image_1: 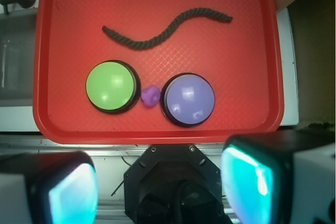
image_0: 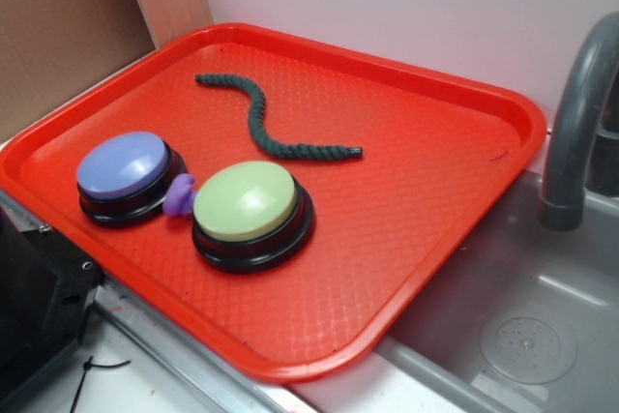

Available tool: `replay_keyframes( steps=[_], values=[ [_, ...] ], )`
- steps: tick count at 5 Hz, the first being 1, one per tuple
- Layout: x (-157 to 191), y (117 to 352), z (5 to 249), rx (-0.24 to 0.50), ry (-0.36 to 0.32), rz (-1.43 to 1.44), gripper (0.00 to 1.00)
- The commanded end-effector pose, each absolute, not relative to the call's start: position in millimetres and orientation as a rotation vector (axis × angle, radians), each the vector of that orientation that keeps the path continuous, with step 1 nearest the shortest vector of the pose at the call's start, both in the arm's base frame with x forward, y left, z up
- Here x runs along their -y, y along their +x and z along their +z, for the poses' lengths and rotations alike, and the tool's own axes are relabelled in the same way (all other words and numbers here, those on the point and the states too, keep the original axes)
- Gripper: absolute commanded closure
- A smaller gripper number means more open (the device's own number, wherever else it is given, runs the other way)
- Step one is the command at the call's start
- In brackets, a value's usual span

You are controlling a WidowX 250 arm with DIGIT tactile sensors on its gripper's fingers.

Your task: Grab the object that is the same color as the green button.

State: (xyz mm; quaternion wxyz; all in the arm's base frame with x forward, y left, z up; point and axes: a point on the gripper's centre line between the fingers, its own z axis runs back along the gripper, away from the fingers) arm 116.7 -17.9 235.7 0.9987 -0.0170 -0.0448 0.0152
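Note:
A dark green twisted rope piece lies wavy on the red tray, behind the buttons; it also shows in the wrist view. The pale green dome button on a black base stands at the tray's front; in the wrist view it is left of the blue-purple one. My gripper is open and empty, high above and in front of the tray's near edge, its two pads wide apart. The gripper does not show in the exterior view.
A blue-purple dome button and a small purple blob sit beside the green button. A grey faucet and a sink basin are right of the tray. The robot's black base is below the gripper.

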Motion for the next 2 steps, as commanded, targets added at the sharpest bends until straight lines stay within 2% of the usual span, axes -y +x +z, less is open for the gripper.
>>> replay_keyframes(
  steps=[1, 2],
  values=[
    [17.9, 116.7, 235.7, 0.090, -0.034, 0.030, 0.00],
    [13.4, 134.9, 227.3, 0.122, -0.053, 0.142, 0.00]
  ],
)
